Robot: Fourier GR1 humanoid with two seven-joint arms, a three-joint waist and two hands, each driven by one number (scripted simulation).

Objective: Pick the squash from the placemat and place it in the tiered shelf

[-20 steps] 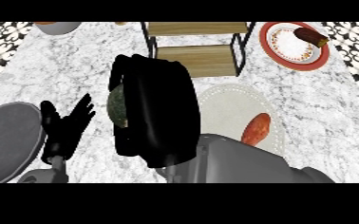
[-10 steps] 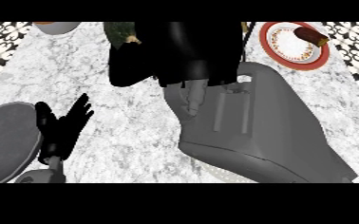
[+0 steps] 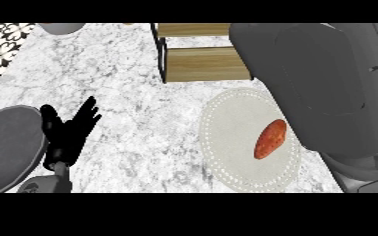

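Counter (image 3: 140,80): grey-white marble, fills the view.

Right forearm (image 3: 310,80): big grey mass over the counter's right edge, running from the far edge down toward the near right corner. It covers the right end of the shelf and the placemat's right rim. Right hand is not visible, so its state can't be told.

Tiered shelf (image 3: 203,55): at the far edge, middle of the counter. Black frame, two wooden boards showing, one behind the other. Nothing visible on the exposed parts of the boards.

Placemat (image 3: 236,135): round, pale, dotted rim, toward the near right of the counter, just in front of the shelf.

Left hand (image 3: 70,132): black, near the left edge toward the near corner, fingers straight and spread, pointing up, holding nothing. Resting.

Orange-red item (image 3: 270,139): elongated, lying on the placemat's right half, tilted, close beside the forearm. Squash not visible anywhere in view.

Grey bowl rim (image 3: 60,27): far left corner, mostly cut off.
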